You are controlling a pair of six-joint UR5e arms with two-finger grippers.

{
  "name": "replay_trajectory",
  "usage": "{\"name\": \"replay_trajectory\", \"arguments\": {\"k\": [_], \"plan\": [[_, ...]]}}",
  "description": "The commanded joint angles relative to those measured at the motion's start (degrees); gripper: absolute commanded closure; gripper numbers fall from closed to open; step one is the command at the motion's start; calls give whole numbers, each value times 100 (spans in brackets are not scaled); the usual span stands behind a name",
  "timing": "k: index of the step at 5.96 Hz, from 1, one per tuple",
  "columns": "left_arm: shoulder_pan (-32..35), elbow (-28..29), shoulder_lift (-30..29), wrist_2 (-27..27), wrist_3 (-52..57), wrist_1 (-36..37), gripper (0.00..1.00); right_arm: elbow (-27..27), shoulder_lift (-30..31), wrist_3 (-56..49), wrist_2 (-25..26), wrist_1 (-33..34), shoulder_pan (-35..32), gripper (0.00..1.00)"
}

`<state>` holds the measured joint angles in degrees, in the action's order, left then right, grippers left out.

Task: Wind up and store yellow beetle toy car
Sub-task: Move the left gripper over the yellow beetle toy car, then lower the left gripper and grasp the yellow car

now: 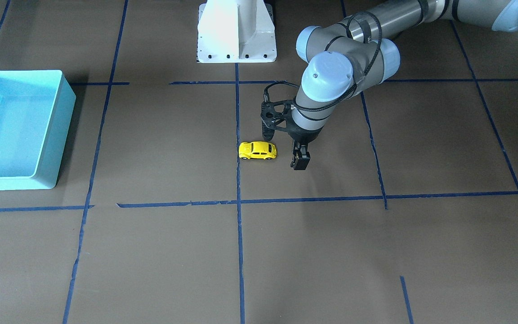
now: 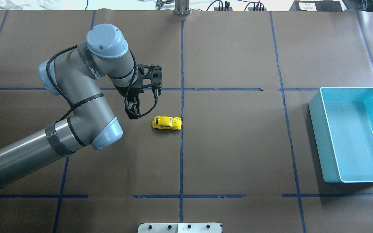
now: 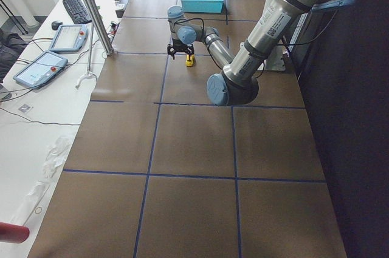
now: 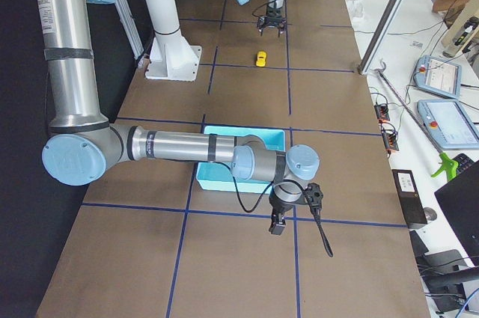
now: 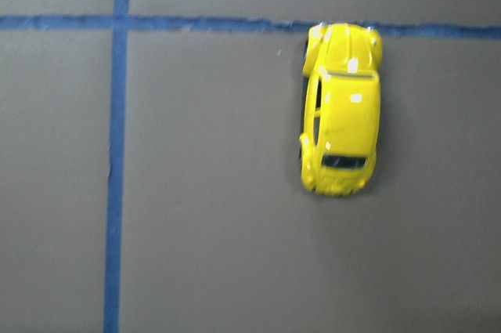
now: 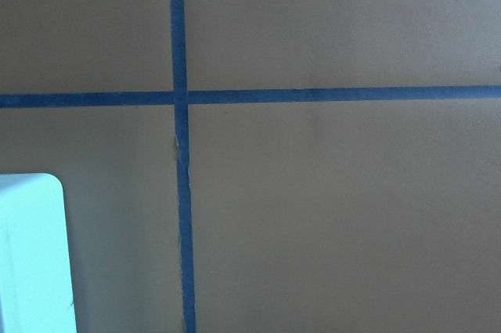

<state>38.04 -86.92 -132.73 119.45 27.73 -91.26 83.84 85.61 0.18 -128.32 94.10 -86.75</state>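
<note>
The yellow beetle toy car (image 1: 258, 150) stands on its wheels on the brown table, beside a blue tape line near the middle (image 2: 167, 123). My left gripper (image 1: 301, 159) hangs just beside the car, a short gap away from it (image 2: 132, 113), empty, with its fingers wide open. The left wrist view shows the car (image 5: 341, 110) from above, with no fingers in the picture. My right gripper (image 4: 278, 222) shows only in the exterior right view, low over the table past the turquoise bin (image 4: 247, 132); I cannot tell whether it is open or shut.
The turquoise bin (image 2: 316, 129) is open-topped and sits far from the car on the robot's right side (image 1: 65, 130). Its corner shows in the right wrist view (image 6: 31, 255). The white robot pedestal (image 1: 236, 31) stands at the table's edge. Blue tape lines grid the table.
</note>
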Motion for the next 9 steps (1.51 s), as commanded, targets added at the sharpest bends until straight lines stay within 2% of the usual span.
{"name": "replay_trajectory", "arguments": {"k": [1,3,5,9], "plan": [[-330,306,-314,-280,-198,-15,0,-95,52,0,17,-295,0,0],[-428,316,-341,-325,-216,-6,0,-96,53,0,17,-296,0,0],[-604,359,-358,-763,-356,-24,0,-104,53,0,17,-296,0,0],[-753,922,-622,-941,-365,-358,0,-270,70,0,17,-296,0,0]]}}
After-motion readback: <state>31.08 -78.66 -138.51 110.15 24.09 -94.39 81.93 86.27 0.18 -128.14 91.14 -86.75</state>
